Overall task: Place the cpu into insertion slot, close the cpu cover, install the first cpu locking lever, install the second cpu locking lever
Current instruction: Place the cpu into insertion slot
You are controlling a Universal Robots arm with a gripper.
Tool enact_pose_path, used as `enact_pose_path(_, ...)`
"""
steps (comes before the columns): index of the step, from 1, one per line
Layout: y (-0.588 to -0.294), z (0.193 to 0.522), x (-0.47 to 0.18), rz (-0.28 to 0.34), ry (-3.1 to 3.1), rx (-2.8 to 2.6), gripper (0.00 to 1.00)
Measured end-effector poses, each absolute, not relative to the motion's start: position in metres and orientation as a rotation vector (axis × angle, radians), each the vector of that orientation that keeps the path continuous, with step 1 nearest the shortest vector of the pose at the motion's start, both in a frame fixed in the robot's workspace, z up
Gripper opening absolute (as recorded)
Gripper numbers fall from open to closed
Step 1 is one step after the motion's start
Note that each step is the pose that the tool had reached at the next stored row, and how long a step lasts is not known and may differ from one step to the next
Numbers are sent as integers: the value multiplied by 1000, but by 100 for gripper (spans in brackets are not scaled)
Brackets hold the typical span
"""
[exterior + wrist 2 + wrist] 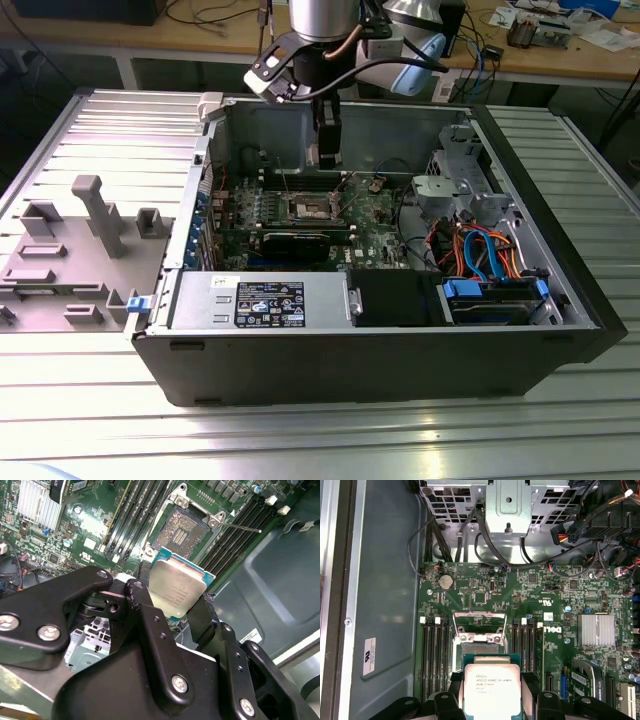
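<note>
**A:** Where is the cpu point(176, 582) right now?

**B:** It's pinched in the gripper point(172, 602). The fingers point(136, 592) press on two opposite edges, and the metal top faces the camera in both wrist views. It hangs clear of the board point(485, 585), near the slot point(177, 530) but not in it.

**A:** Why hold it by the edges?

**B:** My guess is that this leaves the underside free, so the chip can go down flat. The rest fits that reading. The slot's pin field lies bare, the cover point(480, 615) stands flipped up, and a thin lever point(240, 527) is swung out to the side. Nothing sits over the opening.

**A:** And the setting?

**B:** The board lies flat in an open black case point(400, 350), which makes the slot reachable from straight above. The case rests on a ribbed metal worktop point(300, 430). A grey tray point(70, 250) of fixtures sits beside it, at the exterior view's left. Behind them are wooden benches point(200, 38) strewn with cables.
</note>
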State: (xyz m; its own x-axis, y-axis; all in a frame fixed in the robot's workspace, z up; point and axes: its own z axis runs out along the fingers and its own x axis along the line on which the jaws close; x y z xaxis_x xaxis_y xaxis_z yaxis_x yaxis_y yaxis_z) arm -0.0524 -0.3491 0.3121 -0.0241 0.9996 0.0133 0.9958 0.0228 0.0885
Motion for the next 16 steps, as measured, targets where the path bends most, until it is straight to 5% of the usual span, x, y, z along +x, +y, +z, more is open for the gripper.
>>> enact_pose_path(16, -346, 288, -57, 107, 2195, 2167, 54)
